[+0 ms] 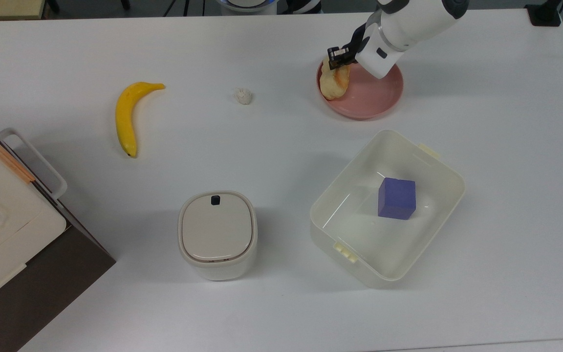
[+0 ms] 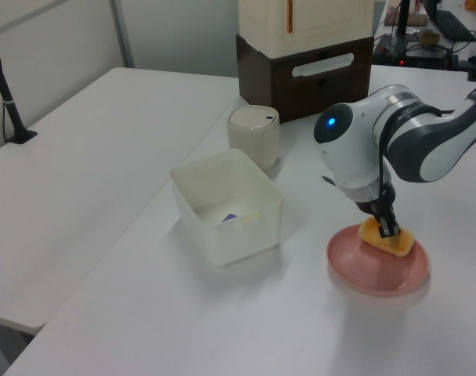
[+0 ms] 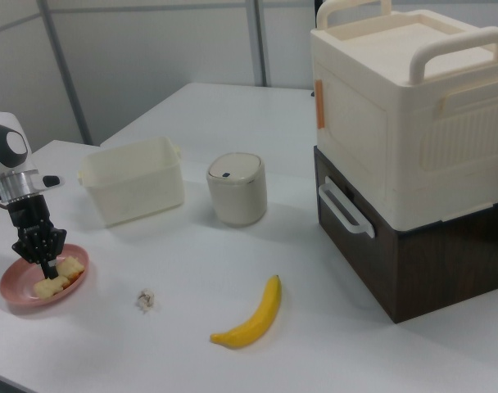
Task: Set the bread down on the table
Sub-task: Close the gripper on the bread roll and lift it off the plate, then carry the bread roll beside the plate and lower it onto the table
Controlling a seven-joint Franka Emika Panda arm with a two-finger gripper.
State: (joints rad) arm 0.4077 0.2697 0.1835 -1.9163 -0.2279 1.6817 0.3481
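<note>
Seen from the top view, the gripper [image 1: 338,57] has its jaws pinching the upper end of the bread [image 1: 335,83], which lies at the rim of the pink plate [image 1: 374,100] on the top view's left side, not yet on the table [image 1: 281,127]. The hold looks to be near one end rather than the middle, so I judge the bun could swing or slip out as it rises, or drag the light plate along. The small white lump [image 1: 243,96] and the banana [image 1: 129,115] lie well apart, on the top view's left.

From the left view, the gripper [image 2: 387,228] sits right on top of the bread [image 2: 388,240] above the plate [image 2: 376,270]; the bread is tilted. A soft bun may squash or tear under the squeeze. The open white box [image 2: 226,205] stands near.

From the right view, the gripper [image 3: 43,264] reaches down into the bread [image 3: 57,276] on the plate [image 3: 24,292]. Carried too low, the bun could catch the rim and drop back.
</note>
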